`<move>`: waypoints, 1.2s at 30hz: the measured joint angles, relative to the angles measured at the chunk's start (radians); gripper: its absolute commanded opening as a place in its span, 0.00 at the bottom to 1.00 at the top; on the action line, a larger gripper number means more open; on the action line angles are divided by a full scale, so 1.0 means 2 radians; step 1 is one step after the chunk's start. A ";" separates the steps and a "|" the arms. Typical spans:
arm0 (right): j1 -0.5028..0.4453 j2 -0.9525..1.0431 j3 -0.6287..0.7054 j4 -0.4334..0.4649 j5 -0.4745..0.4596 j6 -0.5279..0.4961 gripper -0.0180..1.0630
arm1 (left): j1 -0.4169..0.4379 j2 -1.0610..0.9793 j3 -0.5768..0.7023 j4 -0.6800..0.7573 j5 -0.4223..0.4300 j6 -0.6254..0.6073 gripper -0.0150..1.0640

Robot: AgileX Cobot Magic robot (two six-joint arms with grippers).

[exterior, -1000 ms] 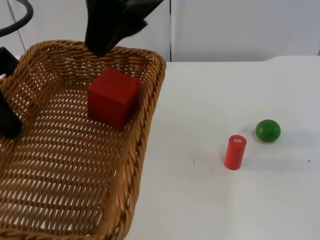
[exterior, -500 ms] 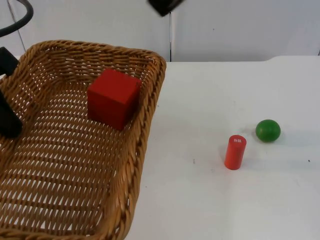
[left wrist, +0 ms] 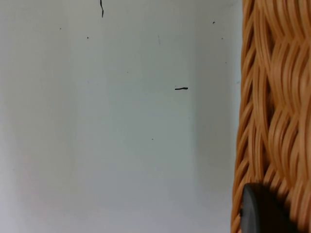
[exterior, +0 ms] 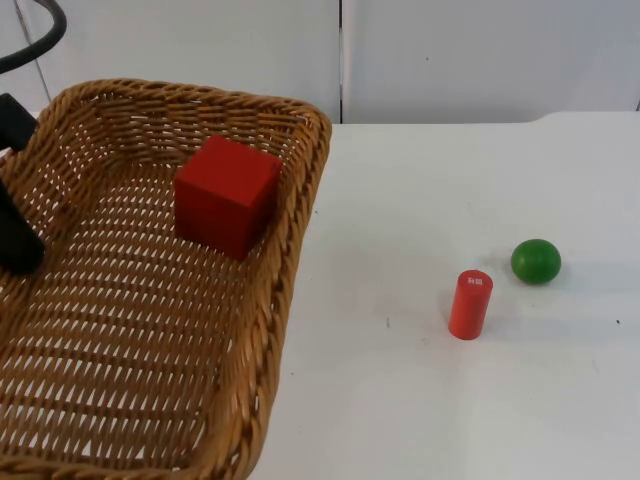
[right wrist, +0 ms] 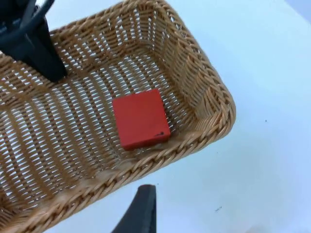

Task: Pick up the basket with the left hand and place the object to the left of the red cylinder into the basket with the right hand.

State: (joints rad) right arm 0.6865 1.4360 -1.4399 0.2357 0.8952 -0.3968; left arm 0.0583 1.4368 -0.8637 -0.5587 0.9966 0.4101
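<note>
Withdrawing upward, the right hand (right wrist: 141, 213), grip unreadable, is looking down on the red cube (exterior: 227, 196) now lying inside the basket (exterior: 300, 210), which the left hand (exterior: 18, 240) is clamping by its rim, apparently steadying it above the tabletop (exterior: 450, 400).

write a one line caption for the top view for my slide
Red cube lies in the wicker basket; red cylinder and green ball on the table.

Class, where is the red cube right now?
In the top view, the red cube lies inside the basket at the table's left, near its far right corner, well left of the red cylinder.
</note>
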 measured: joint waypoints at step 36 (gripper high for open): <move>0.000 -0.001 0.002 0.000 0.002 0.005 0.82 | 0.000 0.177 -0.018 -0.048 -0.115 0.064 0.01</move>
State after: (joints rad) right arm 0.6865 1.4339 -1.4354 0.2357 0.8992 -0.3873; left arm 0.0583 1.7900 -0.9002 -0.6548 0.7664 0.5384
